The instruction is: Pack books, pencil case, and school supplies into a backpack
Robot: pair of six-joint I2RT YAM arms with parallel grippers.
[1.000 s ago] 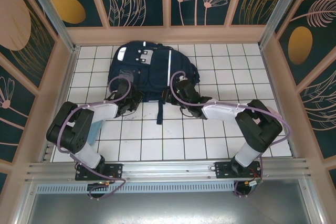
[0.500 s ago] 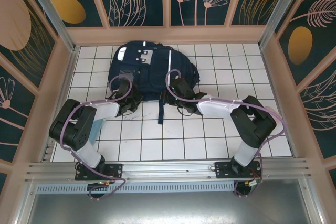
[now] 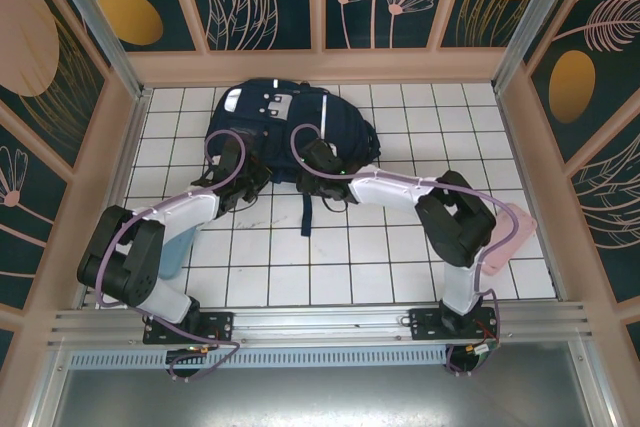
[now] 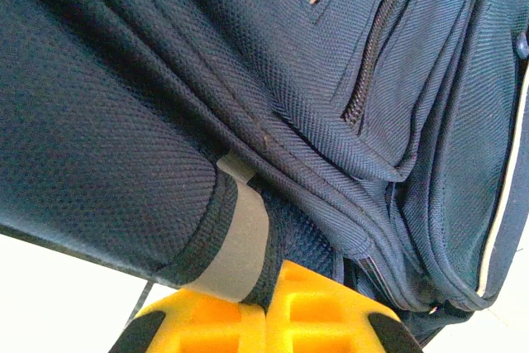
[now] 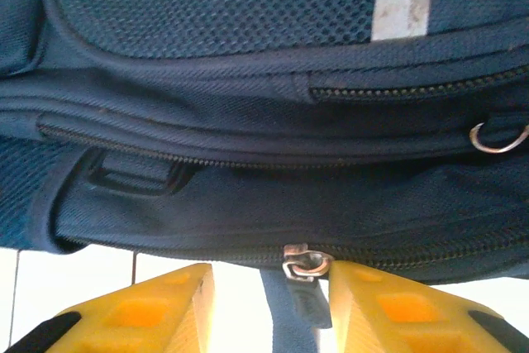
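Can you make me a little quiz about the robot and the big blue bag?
1. True or false: the left claw is shut on a fold of the backpack.
2. What sits between the open fingers of the right claw? A) a pencil B) a zipper pull C) a book
3. Fill in the gap: the backpack lies on a white ____ table.

Key: 1 true; 2 B; 3 tiled.
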